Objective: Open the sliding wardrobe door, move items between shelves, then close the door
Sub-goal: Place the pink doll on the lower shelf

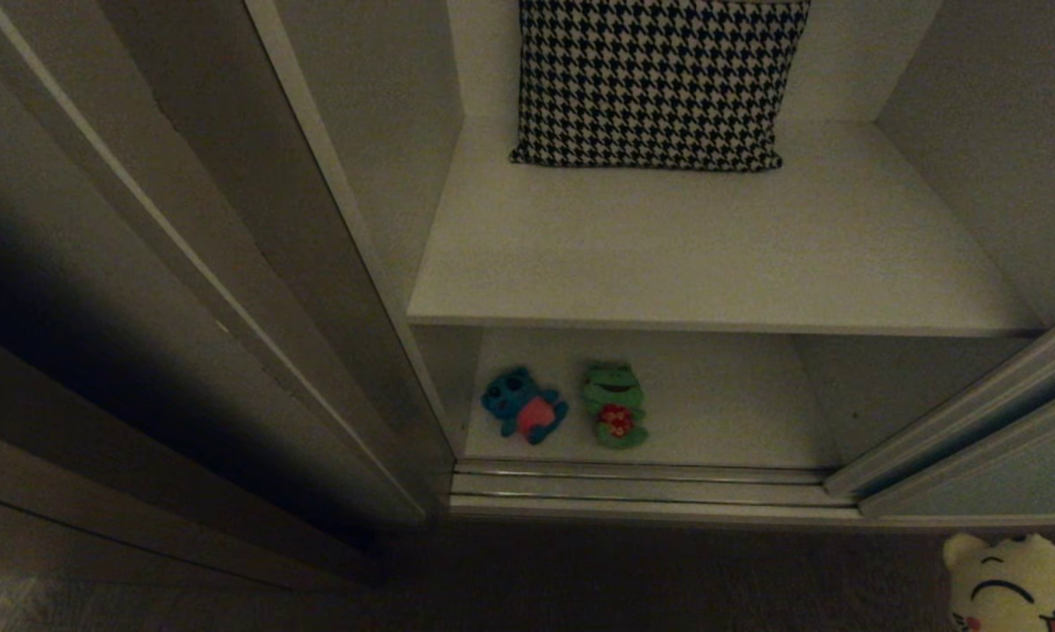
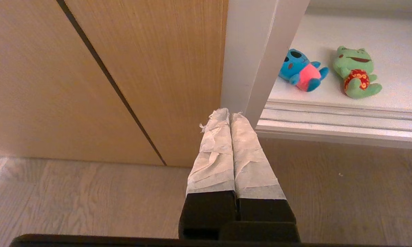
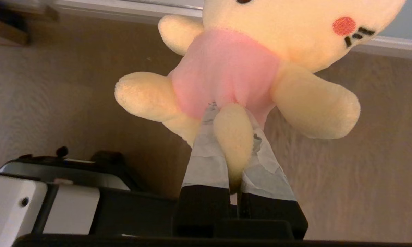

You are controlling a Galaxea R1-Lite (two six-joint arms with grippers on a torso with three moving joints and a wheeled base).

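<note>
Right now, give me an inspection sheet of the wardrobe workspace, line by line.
Surface: upper shelf and lower shelf, both white.
Job's things: blue toy and green frog lie side by side on the lower shelf; yellow toy is held off the shelves; sliding door is open.
Clutter: houndstooth cushion on the upper shelf.
Grippers: right gripper shut on the yellow toy's leg; left gripper shut, empty, near the floor.
Cables: nothing seen.
Surroundings: wood-look floor, silver floor rails.
</note>
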